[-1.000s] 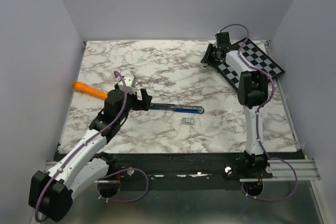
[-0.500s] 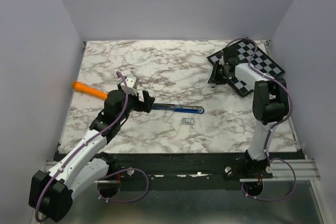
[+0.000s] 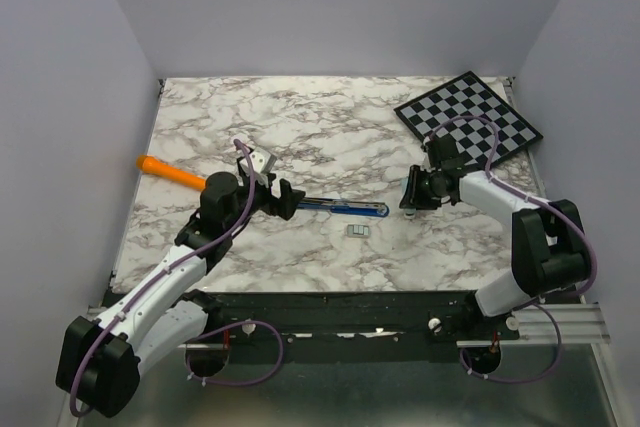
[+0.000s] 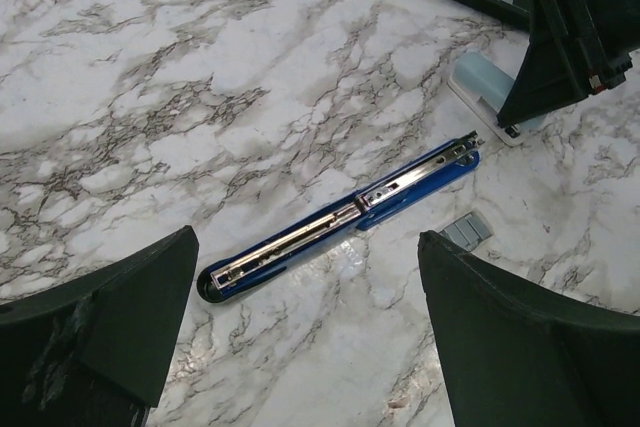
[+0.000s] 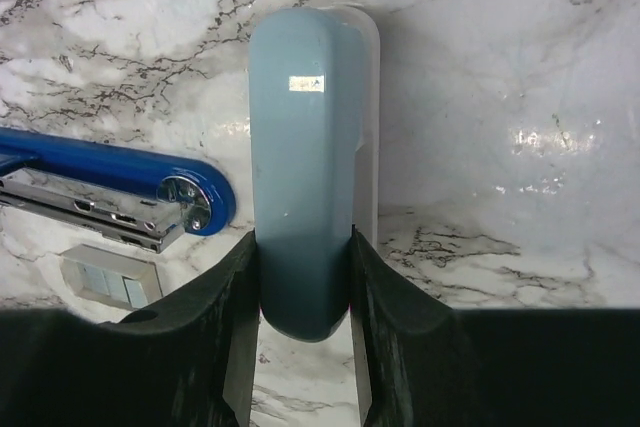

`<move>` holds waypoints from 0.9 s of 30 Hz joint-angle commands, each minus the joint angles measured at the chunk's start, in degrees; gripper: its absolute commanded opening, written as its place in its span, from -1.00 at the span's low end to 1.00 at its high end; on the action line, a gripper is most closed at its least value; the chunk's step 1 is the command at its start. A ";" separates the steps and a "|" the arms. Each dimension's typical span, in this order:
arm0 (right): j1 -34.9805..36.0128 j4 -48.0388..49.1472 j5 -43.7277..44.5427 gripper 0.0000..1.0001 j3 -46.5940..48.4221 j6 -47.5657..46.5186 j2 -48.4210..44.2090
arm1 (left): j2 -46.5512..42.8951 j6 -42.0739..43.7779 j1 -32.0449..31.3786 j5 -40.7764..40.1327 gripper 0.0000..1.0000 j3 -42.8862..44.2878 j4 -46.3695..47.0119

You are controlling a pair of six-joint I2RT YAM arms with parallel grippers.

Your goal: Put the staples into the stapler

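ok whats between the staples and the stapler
nothing, just bare marble table between the staples and the stapler; the left wrist view shows it best

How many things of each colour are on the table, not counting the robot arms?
Orange: 1, the stick
Dark blue: 1, the open stapler
Light blue: 1, the light blue piece
Silvery grey: 1, the staples
Black-and-white: 1, the checkerboard
Total: 5

Tiny sticker (image 5: 306,84) on light blue stapler top (image 5: 300,177): illegible.
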 commanded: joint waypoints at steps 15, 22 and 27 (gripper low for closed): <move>4.09 -8.35 12.59 0.15 1.33 -1.55 -3.63 | 0.23 3.65 -0.45 6.32 0.97 -0.01 2.04; 4.26 -7.65 13.30 -0.12 3.88 -3.83 -0.90 | 1.99 4.88 -0.37 9.84 0.98 0.69 1.78; 5.05 -8.62 12.24 -0.61 4.23 -6.29 -3.17 | 2.26 8.65 -0.45 15.88 0.98 0.87 1.34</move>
